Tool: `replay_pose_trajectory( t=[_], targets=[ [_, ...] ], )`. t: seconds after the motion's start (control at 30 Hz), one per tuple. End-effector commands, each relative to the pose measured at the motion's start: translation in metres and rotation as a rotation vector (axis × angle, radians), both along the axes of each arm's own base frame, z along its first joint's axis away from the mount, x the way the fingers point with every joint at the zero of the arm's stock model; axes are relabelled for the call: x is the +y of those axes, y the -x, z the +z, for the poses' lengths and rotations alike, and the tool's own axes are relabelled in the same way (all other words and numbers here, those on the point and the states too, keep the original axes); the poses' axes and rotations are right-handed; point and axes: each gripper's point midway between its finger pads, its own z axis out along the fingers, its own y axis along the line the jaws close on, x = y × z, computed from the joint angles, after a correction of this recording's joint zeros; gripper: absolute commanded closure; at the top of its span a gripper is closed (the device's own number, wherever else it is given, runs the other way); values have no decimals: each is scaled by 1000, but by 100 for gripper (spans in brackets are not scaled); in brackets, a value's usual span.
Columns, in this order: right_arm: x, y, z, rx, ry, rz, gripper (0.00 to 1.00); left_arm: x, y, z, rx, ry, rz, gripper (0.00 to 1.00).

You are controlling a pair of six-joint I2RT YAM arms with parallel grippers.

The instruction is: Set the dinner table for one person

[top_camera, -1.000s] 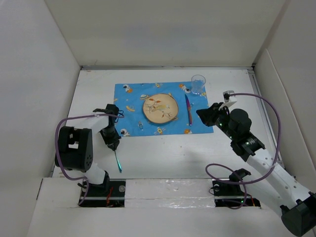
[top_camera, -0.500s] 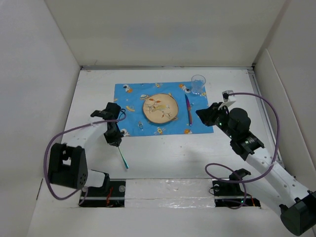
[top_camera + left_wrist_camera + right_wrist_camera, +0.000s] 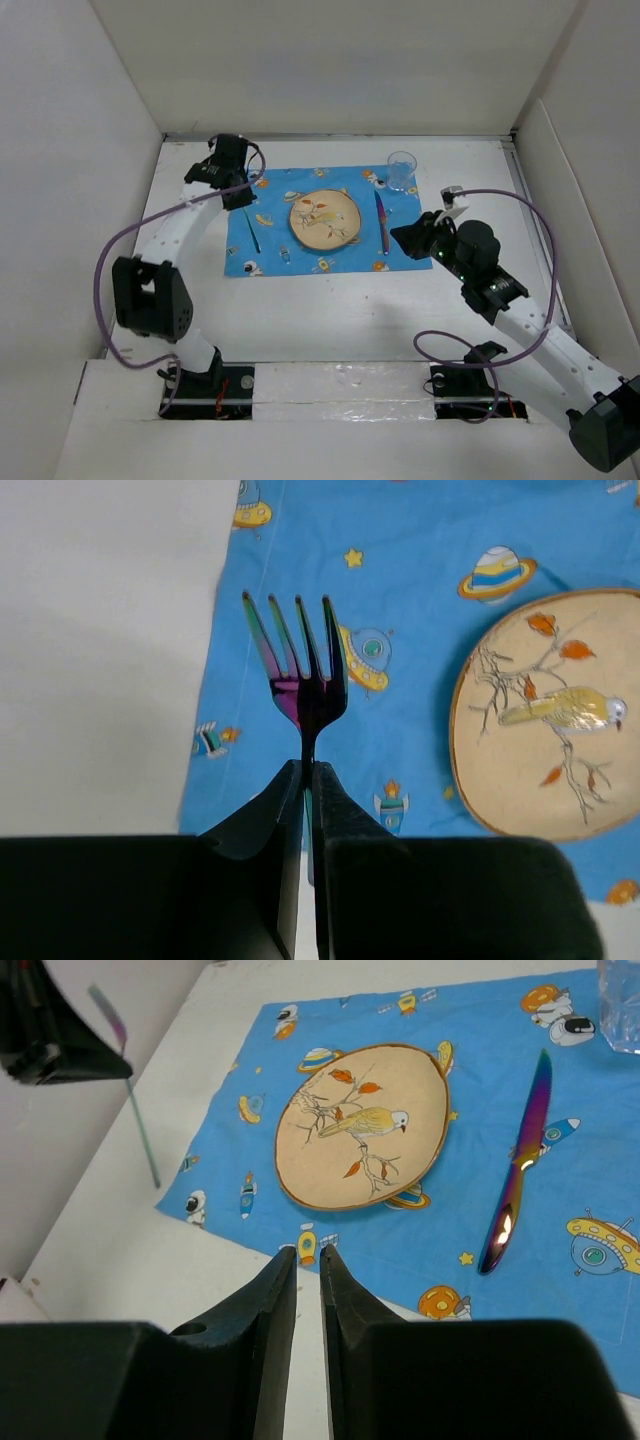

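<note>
My left gripper (image 3: pixel 240 198) is shut on the handle of an iridescent fork (image 3: pixel 300 665) and holds it above the left part of the blue astronaut-print mat (image 3: pixel 300 262). The fork's tines point out from the jaws in the left wrist view, left of the bird-print plate (image 3: pixel 545 715). The plate (image 3: pixel 324 220) sits mid-mat, with an iridescent knife (image 3: pixel 382 222) to its right and a clear glass (image 3: pixel 401 170) at the mat's far right corner. My right gripper (image 3: pixel 412 232) hovers by the mat's right edge, its jaws closed with nothing between them. The mat lies on the white dinner table (image 3: pixel 330 310).
White panels (image 3: pixel 80 130) wall the table on the left, back and right. The right wrist view shows the plate (image 3: pixel 362 1125), the knife (image 3: pixel 515 1195), the glass (image 3: pixel 620 1000), and the fork (image 3: pixel 135 1120) hanging from the left gripper (image 3: pixel 50 1030). Purple cables loop beside both arms.
My left arm has swung from the table's near left up to the back left, carrying the fork over the mat's left part. The right arm has barely shifted.
</note>
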Motion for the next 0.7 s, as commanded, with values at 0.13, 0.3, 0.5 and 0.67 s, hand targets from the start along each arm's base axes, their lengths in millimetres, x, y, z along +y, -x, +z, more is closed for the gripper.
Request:
replay_pose_trajectory(
  t=[0.13,0.3,0.5,0.67],
  targets=[
    [7,-4,9,-42,-7,22,78,-18,-59,-28,49,-88,-89,100],
    [16,-3,7,-36,-18,66,78,-52,-72,-33,58,-166,-153,100],
    [21,-7,-2,-5,-5,83,77,-53,-79,-68,123,-246,-157,100],
    [23,-11,-10,14,8,84,77,-43,-78,-81,174,-312,-150,100]
  ],
)
